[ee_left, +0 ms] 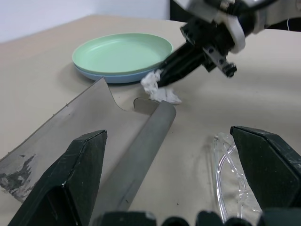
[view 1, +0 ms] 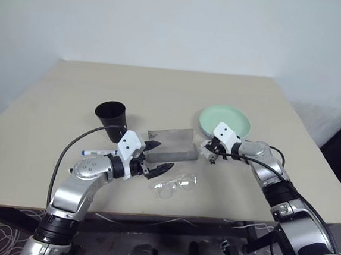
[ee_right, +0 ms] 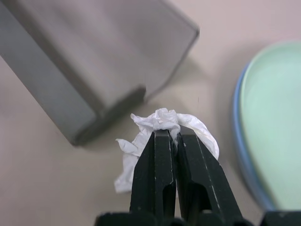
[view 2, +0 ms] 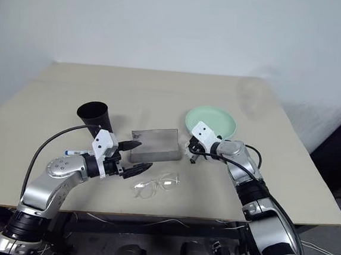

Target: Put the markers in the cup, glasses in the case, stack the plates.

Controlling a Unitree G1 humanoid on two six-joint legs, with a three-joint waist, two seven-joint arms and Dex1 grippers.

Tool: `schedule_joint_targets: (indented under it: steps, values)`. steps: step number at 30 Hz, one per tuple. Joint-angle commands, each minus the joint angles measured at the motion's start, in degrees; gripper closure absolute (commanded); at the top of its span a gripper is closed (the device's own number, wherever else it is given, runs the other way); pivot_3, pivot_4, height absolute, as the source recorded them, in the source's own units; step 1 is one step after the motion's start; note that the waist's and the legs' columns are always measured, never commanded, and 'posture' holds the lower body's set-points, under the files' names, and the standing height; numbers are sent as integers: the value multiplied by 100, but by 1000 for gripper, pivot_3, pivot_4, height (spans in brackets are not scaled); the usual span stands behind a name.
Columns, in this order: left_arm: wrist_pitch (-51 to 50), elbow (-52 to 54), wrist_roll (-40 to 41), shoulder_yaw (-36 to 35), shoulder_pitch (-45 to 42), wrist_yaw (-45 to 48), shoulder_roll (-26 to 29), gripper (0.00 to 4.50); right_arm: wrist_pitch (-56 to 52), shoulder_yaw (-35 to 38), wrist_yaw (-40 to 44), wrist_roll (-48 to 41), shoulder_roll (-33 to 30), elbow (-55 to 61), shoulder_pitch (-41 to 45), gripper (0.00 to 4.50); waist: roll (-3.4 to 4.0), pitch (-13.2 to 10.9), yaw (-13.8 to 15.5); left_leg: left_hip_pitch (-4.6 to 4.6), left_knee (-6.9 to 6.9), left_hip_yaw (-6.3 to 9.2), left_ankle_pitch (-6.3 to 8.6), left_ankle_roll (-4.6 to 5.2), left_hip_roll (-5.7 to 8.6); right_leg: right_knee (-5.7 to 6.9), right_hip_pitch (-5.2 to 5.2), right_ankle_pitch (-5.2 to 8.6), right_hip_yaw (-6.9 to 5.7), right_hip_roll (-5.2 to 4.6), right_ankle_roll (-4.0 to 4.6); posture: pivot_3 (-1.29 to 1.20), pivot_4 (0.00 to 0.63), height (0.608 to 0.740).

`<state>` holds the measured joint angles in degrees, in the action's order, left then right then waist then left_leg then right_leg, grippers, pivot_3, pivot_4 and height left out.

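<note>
Right wrist view: right gripper (ee_right: 175,136) fingers pinching paper wad (ee_right: 162,123) beside case (ee_right: 101,61); left gripper (view 1: 153,156) fingers spread near case.

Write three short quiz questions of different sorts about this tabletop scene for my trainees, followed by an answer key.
1. True or false: the right hand is shut on the glasses.
2. Multiple choice: where does the mint green plate sit? A) inside the cup B) on the light blue plate C) on the open case
3. Short answer: which hand is open, and what clear item lies on the table close beside it?

Key
1. False: it pinches the white paper wad.
2. B
3. The left hand; the glasses.
</note>
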<state>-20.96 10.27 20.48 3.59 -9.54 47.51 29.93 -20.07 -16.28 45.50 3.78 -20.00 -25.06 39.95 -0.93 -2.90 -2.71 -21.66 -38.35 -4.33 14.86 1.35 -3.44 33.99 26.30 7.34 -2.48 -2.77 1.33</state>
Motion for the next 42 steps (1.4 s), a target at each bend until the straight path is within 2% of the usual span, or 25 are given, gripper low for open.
schedule_joint_targets:
  steps: [1,6,16,21,29,31,38,42]
  values:
    - [51,248,21,-39,-23,2,19,0,-199,484,-77,-304,-67,433,269,4457,0,0,0,0,0,0,0,0,0,0,0,0,0,0,0,0,0,740]
    - [62,262,2,-10,15,-15,-10,0,-283,862,-417,-350,-70,-239,906,4457,1,0,-1,0,-5,-2,0,0,0,1,-1,0,1,0,0,0,0,740]
    - [88,183,-72,101,-192,-65,-171,0,1098,1004,-1630,26,237,-3518,2086,4457,1,0,-33,-3,-2,0,-1,2,8,0,-2,-2,12,1,-1,0,0,740]
    - [98,174,-69,136,-220,-64,-162,0,1486,1063,-1766,61,253,-4076,2292,3206,1,0,-36,-3,3,0,0,4,13,0,0,-2,23,1,-2,0,0,740]
    - [89,106,-75,157,-292,44,-93,0,1745,1089,-1748,122,154,-4052,2208,473,1,1,-33,1,3,7,-3,8,13,1,-5,-2,23,3,-1,0,0,740]
    - [18,96,-14,127,-329,114,-52,0,1922,1066,-1589,118,71,-3809,2043,473,1,1,-28,0,2,9,-4,8,15,1,-6,-2,23,4,-2,0,0,740]
    - [-313,-56,204,178,-658,895,449,0,2165,1183,-237,-356,-250,-2219,1017,473,2,1,-29,-2,4,17,-3,9,19,0,-7,-2,26,5,-3,0,0,740]
    - [-524,-438,160,482,-1241,1843,950,0,2178,1182,327,-569,-380,-1342,465,473,2,1,-33,1,0,17,-4,9,19,3,-7,-1,27,7,-2,0,0,740]
